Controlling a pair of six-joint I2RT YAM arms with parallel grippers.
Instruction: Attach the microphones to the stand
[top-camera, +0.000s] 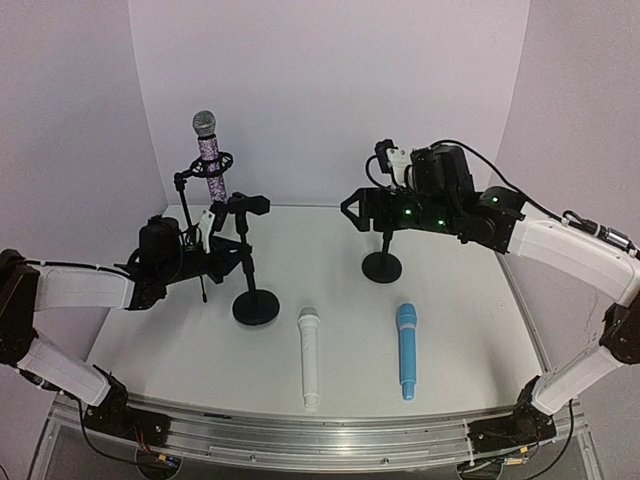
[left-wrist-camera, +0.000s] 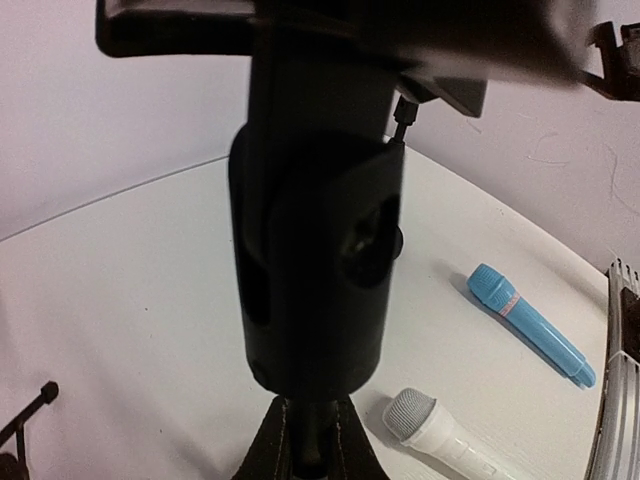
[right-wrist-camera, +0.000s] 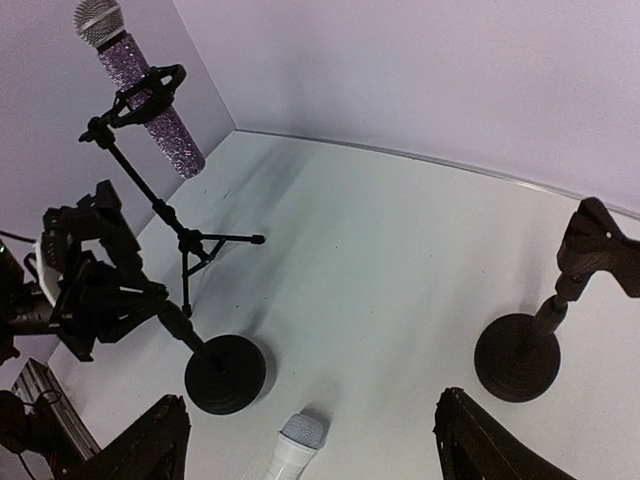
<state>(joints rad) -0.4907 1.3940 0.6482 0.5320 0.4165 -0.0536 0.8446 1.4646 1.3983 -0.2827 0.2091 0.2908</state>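
Rearward at left, the glittery purple stick microphone with silver mesh head sits nearly upright in the clip of a thin black tripod stand. The all-white stick microphone and the light blue stick microphone lie apart, side by side, on the white bench. The left end effector is clenched on the pole of a black round-base stand just left of the white microphone; the right end effector hangs released beside a second black round-base stand.

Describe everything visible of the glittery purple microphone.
The purple microphone is a handheld stick with a glittery, sequin-like body and a silver mesh head. It stands nearly upright, head up and slightly tilted, at the table's far left corner by the wall. A black ring clip encircles its body about midway, holding it on a thin black tripod stand. Nothing else touches it.
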